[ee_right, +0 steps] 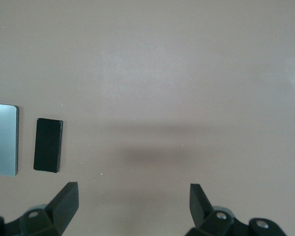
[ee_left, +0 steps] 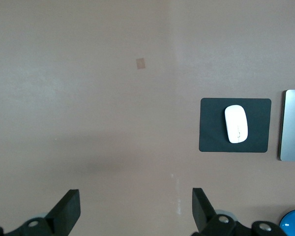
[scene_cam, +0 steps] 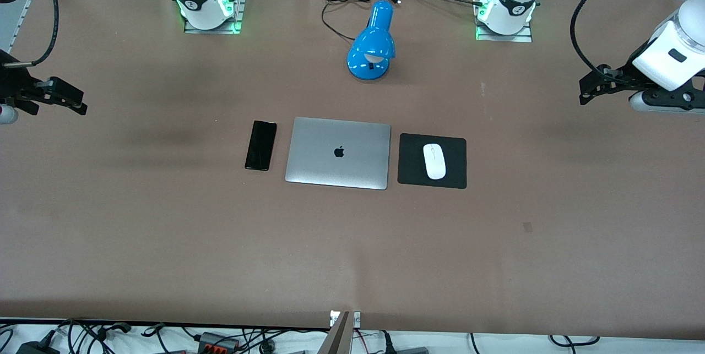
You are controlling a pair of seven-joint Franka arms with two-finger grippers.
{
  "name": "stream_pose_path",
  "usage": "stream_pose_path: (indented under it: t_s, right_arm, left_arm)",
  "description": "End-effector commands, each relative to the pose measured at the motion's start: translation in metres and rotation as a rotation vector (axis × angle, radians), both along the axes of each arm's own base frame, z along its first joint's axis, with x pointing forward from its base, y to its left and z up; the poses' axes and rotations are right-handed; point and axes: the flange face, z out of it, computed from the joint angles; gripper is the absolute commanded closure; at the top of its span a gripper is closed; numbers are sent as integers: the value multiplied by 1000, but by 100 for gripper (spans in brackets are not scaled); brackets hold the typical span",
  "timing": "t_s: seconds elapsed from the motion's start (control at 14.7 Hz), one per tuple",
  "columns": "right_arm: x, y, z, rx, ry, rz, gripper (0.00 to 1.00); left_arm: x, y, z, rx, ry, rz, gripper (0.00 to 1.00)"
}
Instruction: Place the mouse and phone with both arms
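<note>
The white mouse (scene_cam: pixel 434 161) lies on a square black mouse pad (scene_cam: pixel 457 175) beside the closed silver laptop (scene_cam: pixel 338 152), toward the left arm's end. The black phone (scene_cam: pixel 261 145) lies flat on the table beside the laptop, toward the right arm's end. My left gripper (scene_cam: pixel 585 91) hangs open and empty above bare table at the left arm's end, well away from the mouse (ee_left: pixel 236 124). My right gripper (scene_cam: pixel 79 104) hangs open and empty above bare table at the right arm's end, well away from the phone (ee_right: pixel 48 144).
A blue desk lamp (scene_cam: pixel 373 40) with a black cord lies farther from the front camera than the laptop, between the two arm bases. The brown table (scene_cam: pixel 352 255) stretches wide on all sides. Cables lie along the near edge.
</note>
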Motion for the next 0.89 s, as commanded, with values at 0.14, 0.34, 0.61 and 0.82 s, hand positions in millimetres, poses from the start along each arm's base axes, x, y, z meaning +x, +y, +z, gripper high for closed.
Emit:
stream_pose_path:
  t_s: [0.14,0.34,0.61,0.82]
  right_arm:
    - [-10,-2,4,15,21,3,0]
    - [-9,-1,5,41,10,-4,0]
    - [-13,-4,11,34,6,6,0]
    - [-15,-5,14,31,3,9,0]
  left_arm:
    - [4,0,7,-8,8,4,0]
    - [5,-1,5,-7,8,0,0]
    - [6,5,5,-8,11,11,0]
    - [6,4,5,-8,10,8,0]
